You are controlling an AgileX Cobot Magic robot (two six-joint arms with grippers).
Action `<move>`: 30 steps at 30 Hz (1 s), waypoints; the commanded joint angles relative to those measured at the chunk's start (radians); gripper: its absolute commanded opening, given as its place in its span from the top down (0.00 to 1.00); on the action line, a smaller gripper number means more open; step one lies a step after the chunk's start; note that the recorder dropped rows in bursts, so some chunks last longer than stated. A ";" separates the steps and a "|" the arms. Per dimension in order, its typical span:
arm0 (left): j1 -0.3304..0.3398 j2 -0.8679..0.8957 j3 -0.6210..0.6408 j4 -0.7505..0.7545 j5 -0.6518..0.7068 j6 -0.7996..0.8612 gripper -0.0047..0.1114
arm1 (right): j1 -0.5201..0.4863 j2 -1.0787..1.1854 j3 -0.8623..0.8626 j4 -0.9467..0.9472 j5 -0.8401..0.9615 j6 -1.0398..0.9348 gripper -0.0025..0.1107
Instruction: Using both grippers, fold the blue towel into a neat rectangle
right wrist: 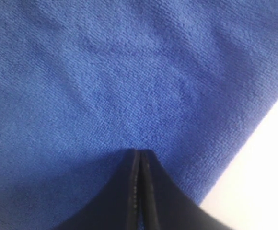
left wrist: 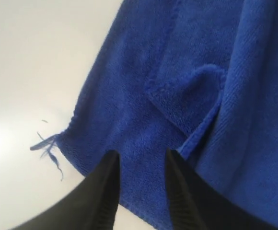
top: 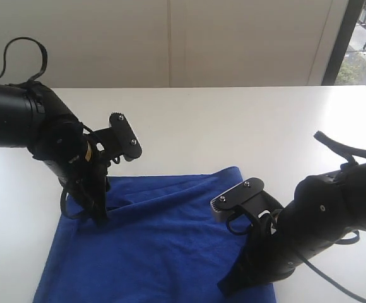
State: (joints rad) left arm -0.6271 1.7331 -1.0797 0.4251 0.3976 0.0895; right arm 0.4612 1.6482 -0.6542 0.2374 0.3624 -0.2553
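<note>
Towel: blue, seemingly folded over once on table, edges uneven, more folding to do. Left gripper fingers apart above it; right gripper fingers together.

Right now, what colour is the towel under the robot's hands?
The blue towel is plain deep blue, with no pattern; the right wrist view shows it best.

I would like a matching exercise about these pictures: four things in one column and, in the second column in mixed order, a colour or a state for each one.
Things:
1. left gripper
2. right gripper
3. blue towel
4. table

Colour or state:
a. white
b. jaws pressed together
c. lying wrinkled, one edge folded over
d. jaws apart

Right pairs: 1-d, 2-b, 3-c, 4-a.
</note>
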 commanded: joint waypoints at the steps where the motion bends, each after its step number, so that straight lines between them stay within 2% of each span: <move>1: -0.003 0.027 0.002 -0.014 0.036 0.020 0.60 | -0.004 0.020 0.015 0.001 -0.006 -0.011 0.98; 14: -0.003 0.093 0.002 -0.028 0.007 0.024 0.65 | -0.004 0.020 0.015 0.001 -0.002 -0.011 0.98; 16: -0.003 0.093 0.002 -0.028 0.007 0.024 0.69 | -0.004 0.020 0.015 0.001 -0.002 -0.011 0.98; 21: -0.003 0.093 0.002 -0.028 0.016 0.024 0.96 | -0.004 0.020 0.015 0.001 -0.002 -0.011 0.98; 30: -0.003 0.075 0.002 -0.028 0.091 0.015 0.96 | -0.004 0.020 0.015 0.001 -0.002 -0.011 0.98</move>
State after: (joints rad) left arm -0.6271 1.8249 -1.0797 0.4075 0.4456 0.1131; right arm 0.4612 1.6482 -0.6542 0.2374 0.3612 -0.2553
